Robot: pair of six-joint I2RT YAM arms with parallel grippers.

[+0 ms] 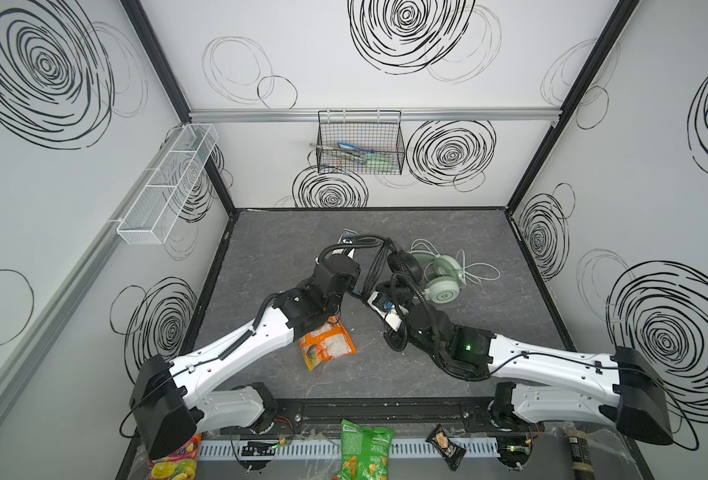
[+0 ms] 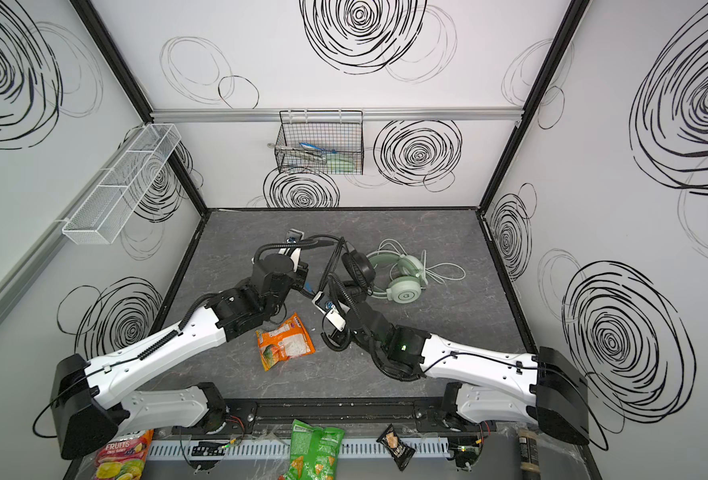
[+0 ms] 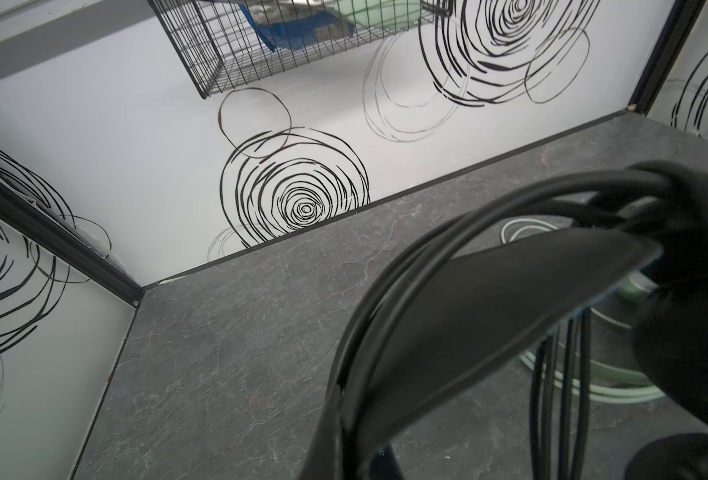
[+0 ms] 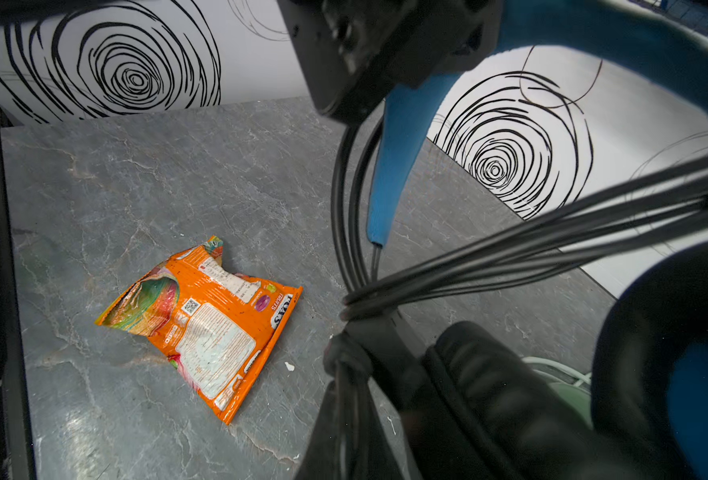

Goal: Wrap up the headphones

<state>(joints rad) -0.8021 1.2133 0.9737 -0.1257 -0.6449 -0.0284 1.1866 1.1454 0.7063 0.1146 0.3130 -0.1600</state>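
Headphones [image 1: 404, 264], black, held mid-frame: left gripper [image 1: 362, 242] clamped on headband [image 3: 489, 299], upper left; right gripper [image 1: 365, 294] pinching cable loops [image 4: 510, 249] just below, nearer for winding.

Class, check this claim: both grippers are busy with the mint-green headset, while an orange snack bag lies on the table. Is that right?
No. They are busy with the black headset, seen close up in both wrist views; the mint-green headset just lies on the table beside it. The orange snack bag does lie on the table.
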